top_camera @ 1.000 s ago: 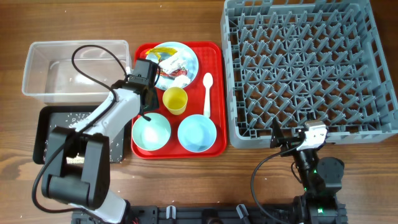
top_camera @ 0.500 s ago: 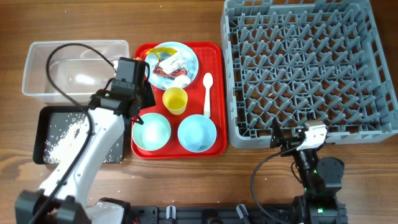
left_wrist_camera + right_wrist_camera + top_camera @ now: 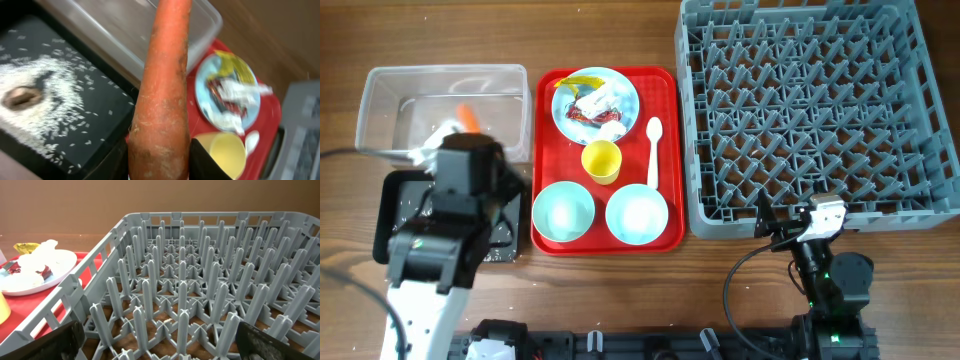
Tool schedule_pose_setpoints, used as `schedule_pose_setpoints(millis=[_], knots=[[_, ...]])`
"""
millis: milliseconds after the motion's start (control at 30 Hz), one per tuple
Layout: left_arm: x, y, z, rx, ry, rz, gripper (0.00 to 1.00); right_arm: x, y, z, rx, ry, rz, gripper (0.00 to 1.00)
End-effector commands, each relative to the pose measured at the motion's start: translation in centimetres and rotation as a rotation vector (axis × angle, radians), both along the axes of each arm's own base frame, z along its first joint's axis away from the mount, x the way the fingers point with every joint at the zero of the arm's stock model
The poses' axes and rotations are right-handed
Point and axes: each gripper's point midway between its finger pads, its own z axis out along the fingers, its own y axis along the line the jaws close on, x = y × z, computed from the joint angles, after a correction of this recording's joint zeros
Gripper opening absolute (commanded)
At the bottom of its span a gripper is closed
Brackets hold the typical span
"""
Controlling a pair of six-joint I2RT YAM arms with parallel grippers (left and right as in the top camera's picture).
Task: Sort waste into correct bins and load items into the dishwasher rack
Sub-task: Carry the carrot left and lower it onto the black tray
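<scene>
My left gripper is shut on the orange carrot. In the overhead view the left gripper hangs over the edge between the black tray and the clear tub, with the carrot's tip over the tub. The black tray holds white rice and a brown lump. The blue plate carries wrappers, tissue and a yellow scrap. My right gripper is open and empty at the grey rack's front edge.
The red serving tray holds the plate, a yellow cup, a white spoon and two blue bowls. The rack's pegs stand right in front of the right gripper.
My left arm has swung left from the plate on the red tray, carrying the carrot, and is now over the black tray and tub. The right arm has not moved.
</scene>
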Motion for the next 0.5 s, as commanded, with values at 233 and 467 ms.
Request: schedule_pose_setpoints(millis=[233, 467], knots=[[-2.5, 9.1, -2.1, -0.024, 0.088, 0.409, 0.25, 0.0, -0.2, 0.2, -0.006, -0.008, -0.009, 1.00], [-1.9, 10.2, -9.2, -0.151, 0.221, 0.491, 0.21, 0.0, -0.2, 0.2, -0.006, -0.008, -0.009, 1.00]])
